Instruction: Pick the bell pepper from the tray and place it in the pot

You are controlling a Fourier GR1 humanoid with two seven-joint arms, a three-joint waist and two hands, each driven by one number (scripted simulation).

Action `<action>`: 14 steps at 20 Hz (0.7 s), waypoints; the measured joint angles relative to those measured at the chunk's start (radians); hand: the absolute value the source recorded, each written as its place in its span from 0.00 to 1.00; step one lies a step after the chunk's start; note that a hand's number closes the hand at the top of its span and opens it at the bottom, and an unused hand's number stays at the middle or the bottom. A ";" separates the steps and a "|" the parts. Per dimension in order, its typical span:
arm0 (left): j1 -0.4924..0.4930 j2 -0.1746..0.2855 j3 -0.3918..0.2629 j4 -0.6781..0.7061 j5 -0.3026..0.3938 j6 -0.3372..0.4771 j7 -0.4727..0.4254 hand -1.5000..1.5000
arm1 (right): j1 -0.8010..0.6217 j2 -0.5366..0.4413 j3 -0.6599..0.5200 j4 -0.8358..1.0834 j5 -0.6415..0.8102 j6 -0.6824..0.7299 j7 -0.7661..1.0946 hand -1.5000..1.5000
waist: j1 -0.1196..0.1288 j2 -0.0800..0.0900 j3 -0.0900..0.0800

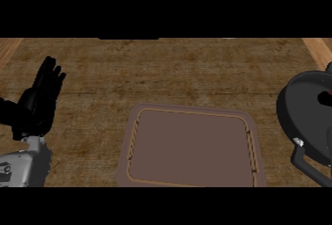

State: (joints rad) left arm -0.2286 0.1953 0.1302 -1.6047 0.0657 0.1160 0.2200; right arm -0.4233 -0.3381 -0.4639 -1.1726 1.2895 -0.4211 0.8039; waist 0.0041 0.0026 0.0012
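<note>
The brown tray (137, 145) lies on the counter at the lower middle, and nothing sits on it. The dark pot (299, 118) stands at the right edge, cut off by the frame, its handle (310, 168) pointing toward me. Inside it, a small patch of red, the bell pepper (326, 93), shows at the very edge. A dark shape (324, 100) partly covers it; this looks like part of my right hand, mostly out of frame. My left hand (37, 103) rests open at the far left, fingers up, well away from the tray.
The wooden counter (168, 70) stretches behind the tray and between the tray and pot. A lighter wood strip (319, 46) runs along the far right corner.
</note>
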 measured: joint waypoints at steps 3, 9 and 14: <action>0.015 -0.002 0.003 0.000 0.006 -0.008 -0.009 0.50 | -0.010 -0.009 -0.046 0.066 -0.131 -0.028 -0.089 0.00 | 0.001 0.000 0.000; 0.000 0.009 0.006 -0.028 0.006 -0.006 0.027 0.50 | -0.051 0.004 -0.116 0.139 -0.386 -0.111 -0.327 0.00 | 0.005 0.000 0.002; 0.019 -0.004 0.003 -0.017 0.000 -0.004 0.001 0.50 | -0.039 0.028 -0.183 0.086 -0.589 -0.195 -0.527 0.00 | -0.003 -0.002 0.001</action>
State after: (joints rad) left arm -0.2100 0.1916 0.1331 -1.6215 0.0657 0.1123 0.2206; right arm -0.4627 -0.3100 -0.6466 -1.0863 0.7008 -0.6162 0.2767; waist 0.0006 0.0007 0.0020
